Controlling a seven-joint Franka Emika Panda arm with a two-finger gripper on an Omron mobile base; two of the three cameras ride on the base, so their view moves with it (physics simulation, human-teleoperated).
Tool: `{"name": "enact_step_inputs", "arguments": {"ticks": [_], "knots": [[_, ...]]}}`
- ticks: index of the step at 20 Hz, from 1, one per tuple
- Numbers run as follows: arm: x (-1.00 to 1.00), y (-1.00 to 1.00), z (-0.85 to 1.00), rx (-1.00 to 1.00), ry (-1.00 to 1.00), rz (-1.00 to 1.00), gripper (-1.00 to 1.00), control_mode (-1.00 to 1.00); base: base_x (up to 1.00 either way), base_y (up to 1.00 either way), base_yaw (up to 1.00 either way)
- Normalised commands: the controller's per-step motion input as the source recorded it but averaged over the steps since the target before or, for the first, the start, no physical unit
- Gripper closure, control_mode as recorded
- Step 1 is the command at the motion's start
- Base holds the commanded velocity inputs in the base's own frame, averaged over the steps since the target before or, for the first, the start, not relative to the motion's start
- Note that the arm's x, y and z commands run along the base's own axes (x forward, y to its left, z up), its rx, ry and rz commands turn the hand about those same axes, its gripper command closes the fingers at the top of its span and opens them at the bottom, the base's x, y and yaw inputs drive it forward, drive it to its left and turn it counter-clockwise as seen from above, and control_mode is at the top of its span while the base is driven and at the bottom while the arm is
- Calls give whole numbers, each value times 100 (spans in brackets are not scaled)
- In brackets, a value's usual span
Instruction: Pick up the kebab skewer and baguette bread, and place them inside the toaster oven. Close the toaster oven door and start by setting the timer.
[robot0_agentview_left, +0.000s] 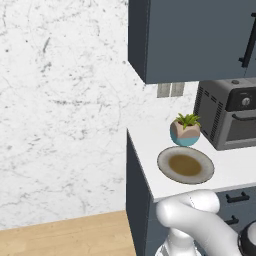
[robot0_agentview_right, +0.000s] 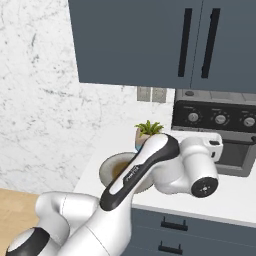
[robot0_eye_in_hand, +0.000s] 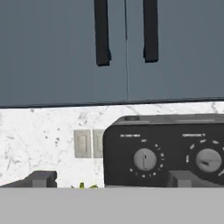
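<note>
The arm bends up over the counter edge, its hand level and facing the toaster oven (robot0_agentview_right: 216, 132) at the wall — the gripper (robot0_eye_in_hand: 109, 179) has its fingers spread wide, holding nothing. The oven's door is shut; beside it stand a potted plant (robot0_agentview_left: 185, 129) and a plate (robot0_agentview_left: 186, 165).

Toaster oven (robot0_agentview_left: 231, 114) cut by edge — plate (robot0_agentview_right: 107, 167) perhaps half-hidden.

A home kitchen: white counter (robot0_agentview_left: 150, 150) with toaster oven (robot0_agentview_left: 227, 120), plate (robot0_agentview_left: 186, 165) at its 8 o'clock, blue-grey wall cabinets (robot0_agentview_right: 150, 42) at 12, marble wall (robot0_agentview_left: 60, 100).
</note>
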Motion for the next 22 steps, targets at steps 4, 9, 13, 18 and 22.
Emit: {"name": "enact_step_inputs", "arguments": {"ticks": [4, 9, 13, 18, 22], "knots": [[20, 12, 4, -1, -16, 0, -100, -100, 0, 0, 0], [18, 6, 0, 0, -8, 0, -100, -100, 0, 0, 0], [34, 0, 0, 0, -3, 0, -100, -100, 0, 0, 0], [34, 0, 0, 0, 0, 0, -100, -100, 0, 0, 0], [23, 0, -7, 0, 0, 0, -100, -100, 0, 0, 0]]}}
